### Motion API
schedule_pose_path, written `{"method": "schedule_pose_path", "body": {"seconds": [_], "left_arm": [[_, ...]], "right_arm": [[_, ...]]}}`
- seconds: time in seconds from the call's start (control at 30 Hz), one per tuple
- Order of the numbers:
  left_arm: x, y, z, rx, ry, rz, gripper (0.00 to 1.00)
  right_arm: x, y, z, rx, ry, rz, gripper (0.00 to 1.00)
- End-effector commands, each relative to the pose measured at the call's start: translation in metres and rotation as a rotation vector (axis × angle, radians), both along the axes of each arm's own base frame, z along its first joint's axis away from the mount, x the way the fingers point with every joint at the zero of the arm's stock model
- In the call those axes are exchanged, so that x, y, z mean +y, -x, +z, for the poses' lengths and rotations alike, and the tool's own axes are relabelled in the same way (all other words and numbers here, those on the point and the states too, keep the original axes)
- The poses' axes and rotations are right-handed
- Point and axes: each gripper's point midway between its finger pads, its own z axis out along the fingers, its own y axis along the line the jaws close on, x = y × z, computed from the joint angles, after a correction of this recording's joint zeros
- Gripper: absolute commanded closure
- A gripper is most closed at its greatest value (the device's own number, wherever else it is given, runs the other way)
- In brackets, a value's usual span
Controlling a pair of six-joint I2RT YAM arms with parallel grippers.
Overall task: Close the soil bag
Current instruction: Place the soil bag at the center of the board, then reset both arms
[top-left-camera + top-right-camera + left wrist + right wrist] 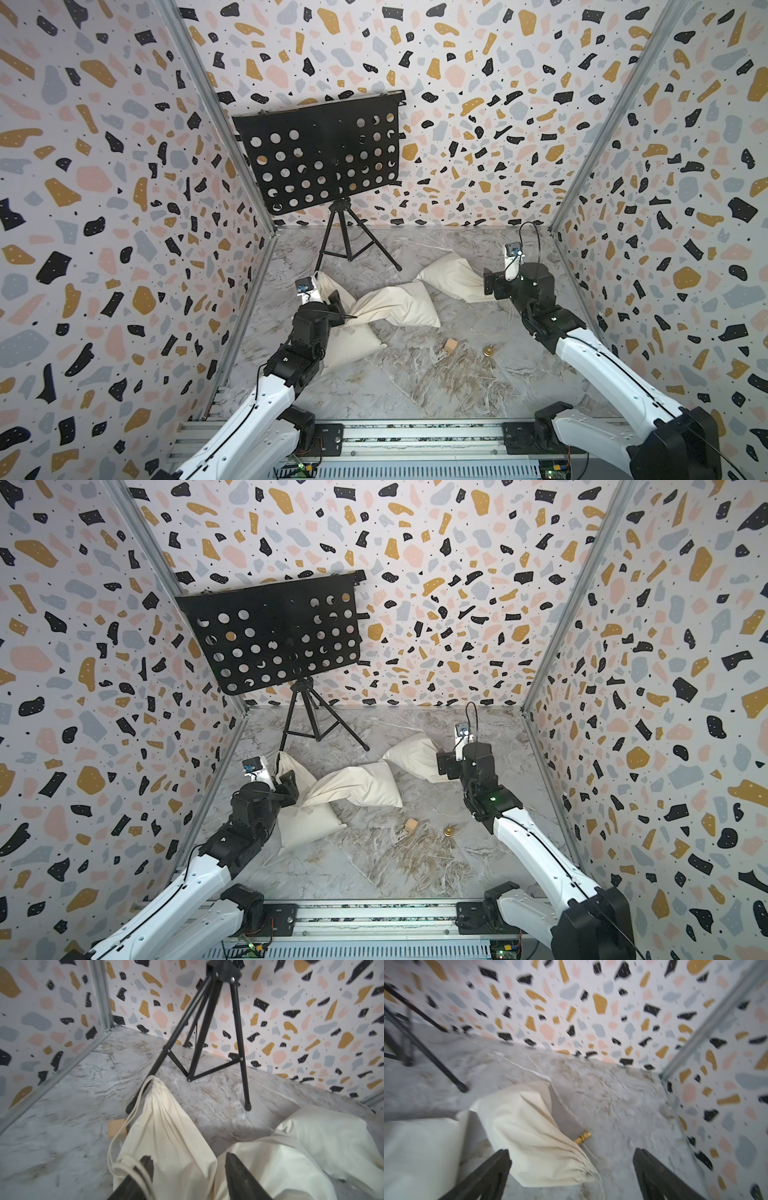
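Soil bag [166, 1126] — I take it to be the cream cloth drawstring sack directly ahead of my left gripper [190, 1162] — lies on the grey marbled tabletop [62, 1126]. Its neck points away from me, toward a foot of the black metal tripod stand [240, 1043]. That neck is gathered into tight pleats, so I judge the closing as good as made.

My left jaws stand partly apart, with slack cloth between them and nothing pinched. The white drawstring cord [124, 1162] only drapes loosely over one finger [146, 1167], which is where a cord would lie when no pull is wanted.

My right gripper [572, 1157] stands wide over a second cream cloth sack [529, 1136]. That sack's bunched neck lies on the tabletop, well below the open jaws, and touches neither. A small gold-coloured piece [582, 1137] lies just beside that sack.

Between my two grippers a third cream sack [399, 307] lies against the first. Which of the three truly holds soil I cannot tell from outside.
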Motion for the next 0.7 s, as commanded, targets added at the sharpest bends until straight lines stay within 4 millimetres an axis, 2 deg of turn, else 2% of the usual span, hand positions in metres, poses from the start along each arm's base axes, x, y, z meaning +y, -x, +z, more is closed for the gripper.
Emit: {"method": "schedule_pose_path", "body": {"seconds": [0.0,0.07,0.13,0.23,0.27,0.33,0.4,0.5,0.53,0.6,0.67], "left_arm": [[0.044,0.007,0.023,-0.072,-0.157,0.204,0.23],[0.066,0.010,0.025,-0.069,-0.252,0.309,0.19],[0.084,0.009,0.018,-0.040,-0.320,0.385,0.17],[0.098,-0.001,-0.005,-0.001,-0.338,0.409,0.12],[0.099,-0.005,-0.014,0.016,-0.336,0.393,0.11],[0.101,-0.014,-0.035,0.060,-0.351,0.372,0.08],[0.101,-0.020,-0.047,0.079,-0.357,0.354,0.06],[0.095,-0.029,-0.066,0.145,-0.385,0.295,0.03],[0.093,-0.030,-0.074,0.160,-0.392,0.274,0.02],[0.089,-0.036,-0.083,0.142,-0.409,0.249,0.01],[0.076,-0.043,-0.088,0.184,-0.398,0.172,0.00]], "right_arm": [[-0.063,0.002,-0.036,-0.027,0.009,-0.268,0.01],[-0.085,0.005,-0.059,-0.061,-0.017,-0.340,0.01],[-0.092,0.005,-0.066,-0.102,-0.002,-0.352,0.01],[-0.089,0.002,-0.059,-0.149,0.030,-0.305,0.01],[-0.091,0.003,-0.062,-0.152,0.058,-0.306,0.01],[-0.096,0.011,-0.082,-0.080,0.076,-0.330,0.01],[-0.099,0.013,-0.095,-0.073,0.078,-0.347,0.01],[-0.081,0.011,-0.086,-0.176,0.081,-0.225,0.01],[-0.083,0.014,-0.087,-0.196,0.086,-0.233,0.01],[-0.087,0.015,-0.097,-0.210,0.061,-0.254,0.01],[-0.075,0.006,-0.107,-0.226,0.071,-0.180,0.01]]}}
